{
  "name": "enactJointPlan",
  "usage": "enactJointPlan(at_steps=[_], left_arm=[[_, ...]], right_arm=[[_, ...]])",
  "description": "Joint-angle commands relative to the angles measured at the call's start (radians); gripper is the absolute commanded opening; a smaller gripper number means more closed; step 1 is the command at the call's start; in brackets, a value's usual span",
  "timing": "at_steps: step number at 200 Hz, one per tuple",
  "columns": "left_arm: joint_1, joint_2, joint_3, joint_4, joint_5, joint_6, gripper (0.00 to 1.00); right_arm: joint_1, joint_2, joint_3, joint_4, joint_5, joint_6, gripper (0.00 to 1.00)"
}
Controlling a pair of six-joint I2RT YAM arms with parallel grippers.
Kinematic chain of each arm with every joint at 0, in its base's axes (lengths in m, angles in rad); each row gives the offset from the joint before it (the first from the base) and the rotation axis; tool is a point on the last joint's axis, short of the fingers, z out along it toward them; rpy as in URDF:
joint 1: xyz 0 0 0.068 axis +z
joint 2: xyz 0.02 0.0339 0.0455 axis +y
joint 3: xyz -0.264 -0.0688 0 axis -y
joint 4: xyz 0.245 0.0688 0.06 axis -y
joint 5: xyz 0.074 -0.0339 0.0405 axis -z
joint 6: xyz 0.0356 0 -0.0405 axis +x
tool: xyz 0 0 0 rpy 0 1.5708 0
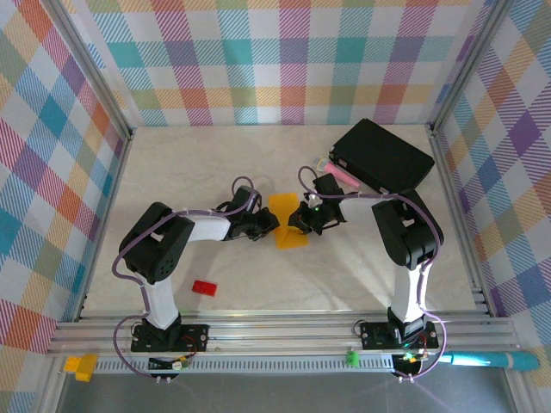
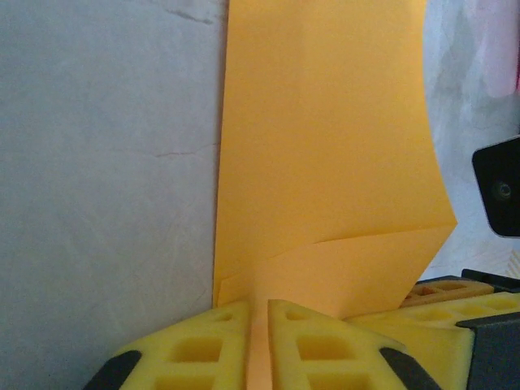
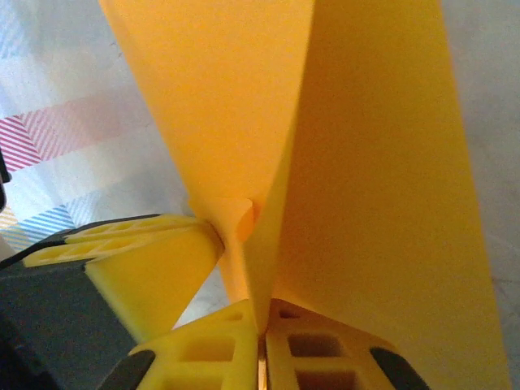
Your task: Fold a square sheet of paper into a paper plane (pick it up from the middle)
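Note:
The square sheet of paper (image 1: 284, 220), orange-yellow and partly folded, is held just above the table's middle between both arms. My left gripper (image 1: 269, 226) is letting go of its left edge. In the left wrist view the paper (image 2: 325, 146) runs up from between my slightly parted yellow fingertips (image 2: 260, 325), with a folded flap across its lower part. My right gripper (image 1: 302, 222) is shut on the right side. In the right wrist view its fingertips (image 3: 262, 329) pinch a crease of the paper (image 3: 374, 162), which fans upward. The left gripper's fingers (image 3: 150, 260) are letting go of the sheet close beside it.
A black box (image 1: 383, 155) lies at the back right with a pink stick (image 1: 343, 177) at its near-left corner. A small red block (image 1: 204, 288) sits at the front left. Plaid walls (image 1: 52, 155) close in the table on three sides.

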State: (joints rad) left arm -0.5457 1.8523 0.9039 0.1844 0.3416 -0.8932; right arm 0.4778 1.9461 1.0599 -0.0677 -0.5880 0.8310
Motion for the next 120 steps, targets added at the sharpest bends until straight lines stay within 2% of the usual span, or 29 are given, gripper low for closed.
enactJointPlan(at_steps=[1, 28, 56, 78, 100, 120], left_arm=[[0.033, -0.077, -0.029, -0.045, 0.001, 0.000, 0.18], [0.092, -0.189, -0.098, -0.028, -0.048, 0.013, 0.32], [0.175, -0.306, -0.181, 0.022, -0.018, -0.002, 0.45], [0.212, -0.396, -0.214, 0.051, 0.026, -0.008, 0.59], [0.216, -0.477, -0.250, 0.120, 0.061, -0.028, 0.79], [0.215, -0.508, -0.280, 0.209, 0.105, -0.086, 0.89]], right_arm=[[0.004, -0.024, 0.015, 0.006, 0.022, -0.046, 0.07], [0.002, -0.093, 0.022, -0.001, 0.080, -0.112, 0.04], [-0.009, -0.181, 0.020, 0.038, 0.109, -0.169, 0.04], [-0.020, -0.226, 0.018, 0.090, 0.072, -0.187, 0.04], [-0.031, -0.252, 0.015, 0.159, -0.005, -0.159, 0.04], [-0.032, -0.268, 0.015, 0.220, -0.064, -0.125, 0.04]])
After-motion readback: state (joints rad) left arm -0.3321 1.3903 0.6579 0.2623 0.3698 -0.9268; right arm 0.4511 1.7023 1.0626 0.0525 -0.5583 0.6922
